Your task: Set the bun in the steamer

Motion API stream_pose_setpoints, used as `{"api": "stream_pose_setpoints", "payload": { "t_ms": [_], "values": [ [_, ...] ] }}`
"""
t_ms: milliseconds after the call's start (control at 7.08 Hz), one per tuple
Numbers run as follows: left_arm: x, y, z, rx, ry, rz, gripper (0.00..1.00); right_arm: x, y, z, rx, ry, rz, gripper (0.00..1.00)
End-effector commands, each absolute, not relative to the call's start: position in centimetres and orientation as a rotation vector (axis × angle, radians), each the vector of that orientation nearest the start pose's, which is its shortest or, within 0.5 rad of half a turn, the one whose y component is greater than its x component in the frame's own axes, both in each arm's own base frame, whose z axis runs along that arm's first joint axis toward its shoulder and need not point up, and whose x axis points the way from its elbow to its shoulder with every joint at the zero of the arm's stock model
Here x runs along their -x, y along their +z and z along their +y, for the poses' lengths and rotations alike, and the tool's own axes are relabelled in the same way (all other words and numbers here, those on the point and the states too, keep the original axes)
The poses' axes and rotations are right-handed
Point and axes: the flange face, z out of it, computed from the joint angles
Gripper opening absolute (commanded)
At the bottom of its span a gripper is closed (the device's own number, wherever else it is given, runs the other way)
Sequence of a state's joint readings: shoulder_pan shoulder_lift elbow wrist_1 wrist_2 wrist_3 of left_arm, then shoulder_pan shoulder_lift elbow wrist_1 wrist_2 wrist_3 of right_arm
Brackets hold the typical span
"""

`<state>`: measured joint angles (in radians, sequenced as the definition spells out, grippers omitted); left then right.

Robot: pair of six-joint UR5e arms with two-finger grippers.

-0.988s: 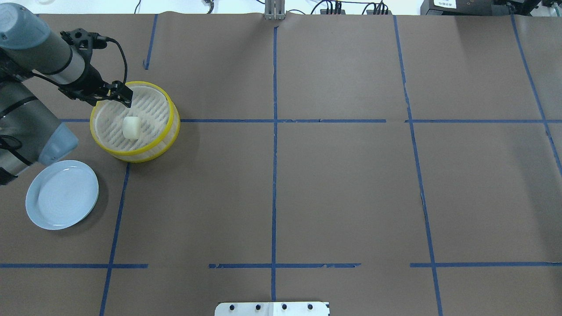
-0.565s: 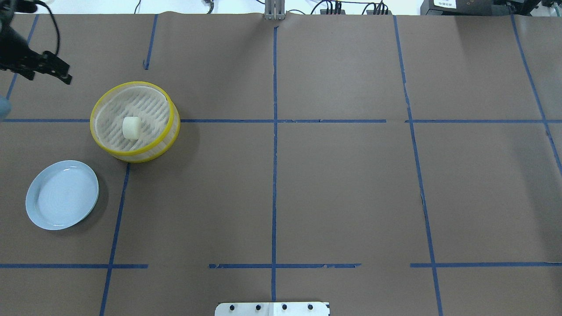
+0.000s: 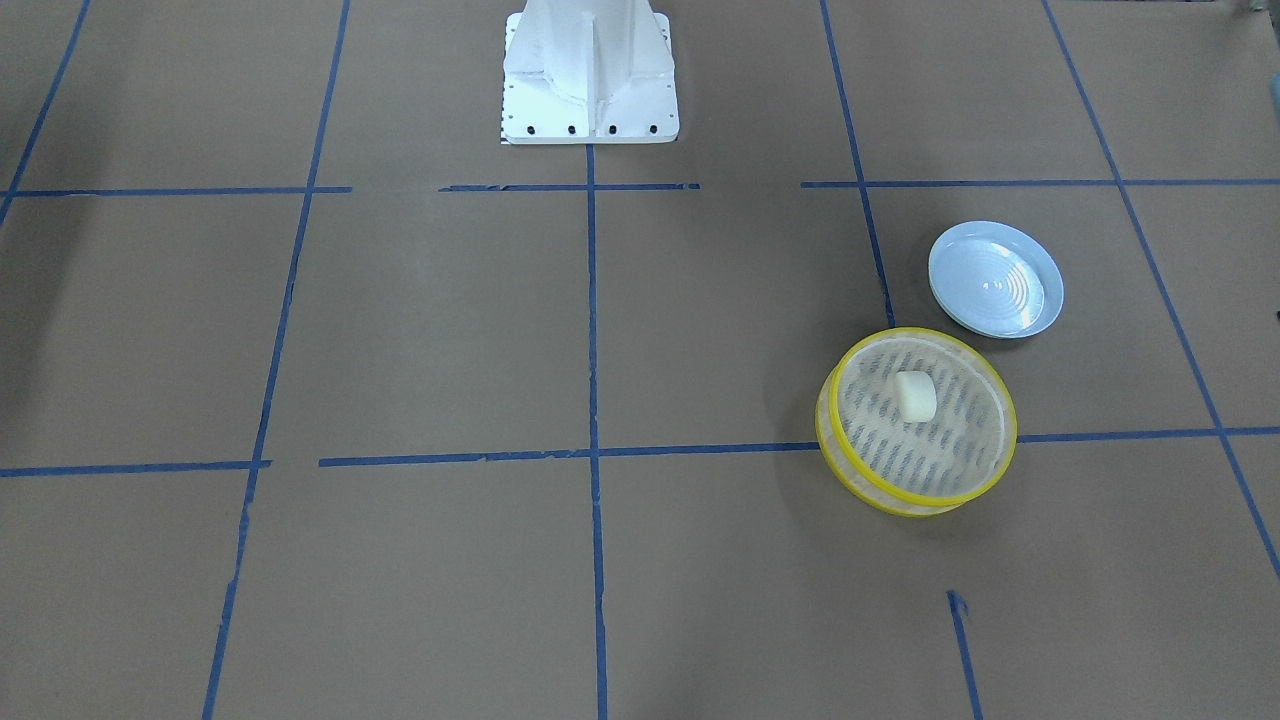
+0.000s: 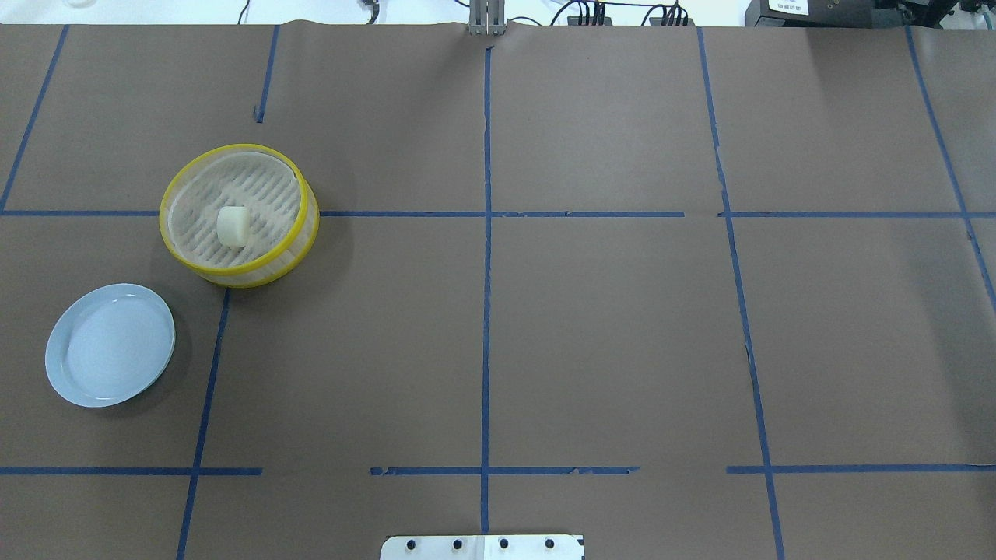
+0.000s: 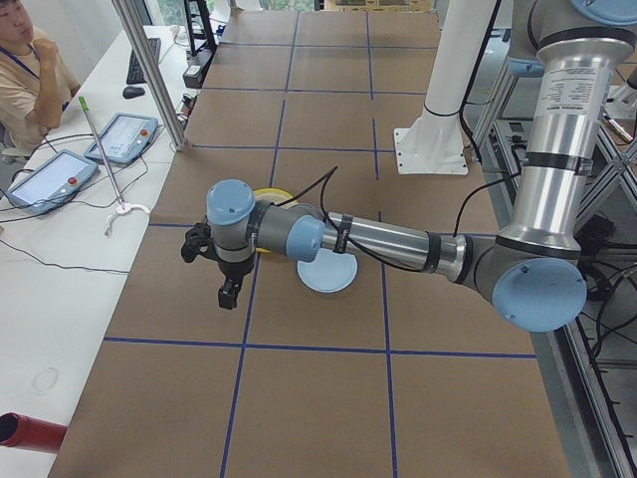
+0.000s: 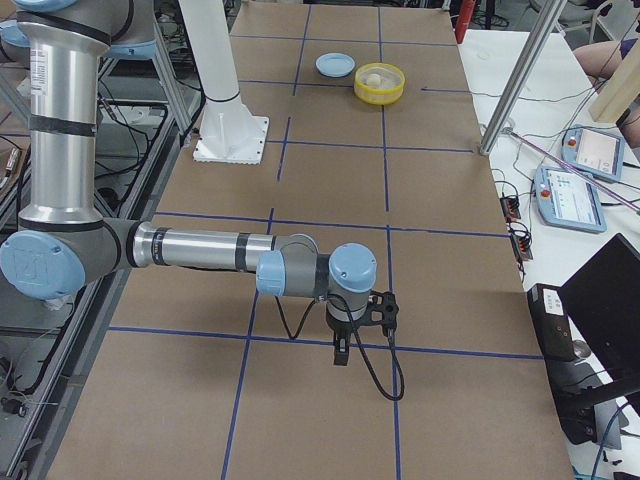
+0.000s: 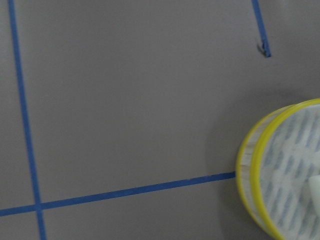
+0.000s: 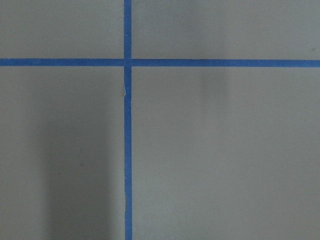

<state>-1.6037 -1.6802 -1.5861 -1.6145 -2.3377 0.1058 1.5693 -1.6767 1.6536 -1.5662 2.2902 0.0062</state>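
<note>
The cream-white bun [image 4: 233,225] lies near the middle of the yellow-rimmed steamer [image 4: 233,272] at the table's left; both also show in the front view, the bun [image 3: 915,396] inside the steamer [image 3: 918,500]. The left wrist view catches the steamer's rim [image 7: 257,165] and an edge of the bun [image 7: 315,192]. My left gripper [image 5: 227,296] shows only in the exterior left view, hanging above the table apart from the steamer; it is open. My right gripper [image 6: 341,355] shows only in the exterior right view, far from the steamer [image 6: 380,84]; it is open.
A pale blue plate [image 4: 109,344] sits on the table near the steamer, toward the robot; it also shows in the front view [image 3: 995,280]. The robot's white base [image 3: 590,80] stands at the table's near edge. Blue tape lines cross the brown table cover.
My left arm has drawn back from over the steamer and left the overhead view at the left edge. The bun stays in the steamer.
</note>
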Motion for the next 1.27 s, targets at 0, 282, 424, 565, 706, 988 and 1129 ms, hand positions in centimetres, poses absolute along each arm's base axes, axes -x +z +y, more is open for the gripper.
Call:
{"api": "stream_pose_setpoints", "payload": {
  "t_ms": [0,282,424,565,706,988,1129],
  "values": [
    [13.2,62.6,-52.4,-0.182,0.125,0.745,0.99,-6.7,67.1,-44.6,0.02,0.011,-0.719,1.0],
    [12.7,66.0,-48.6,-0.122,0.103,0.752,1.0,-6.7,67.1,-44.6,0.02,0.011,-0.719,1.0],
    [12.4,67.6,-46.4,-0.096,0.094,0.759,1.0,-6.7,67.1,-44.6,0.02,0.011,-0.719,1.0],
    [12.4,67.9,-46.6,-0.082,0.086,0.755,1.0,-6.7,67.1,-44.6,0.02,0.011,-0.719,1.0],
    [12.4,67.7,-46.9,-0.08,0.084,0.754,1.0,-6.7,67.1,-44.6,0.02,0.011,-0.719,1.0],
    [12.3,67.6,-47.0,-0.026,0.063,0.769,1.0,-6.7,67.1,-44.6,0.02,0.011,-0.719,1.0],
    [12.4,66.0,-48.1,0.029,0.041,0.778,1.0,-6.7,67.1,-44.6,0.02,0.011,-0.719,1.0]
  ]
}}
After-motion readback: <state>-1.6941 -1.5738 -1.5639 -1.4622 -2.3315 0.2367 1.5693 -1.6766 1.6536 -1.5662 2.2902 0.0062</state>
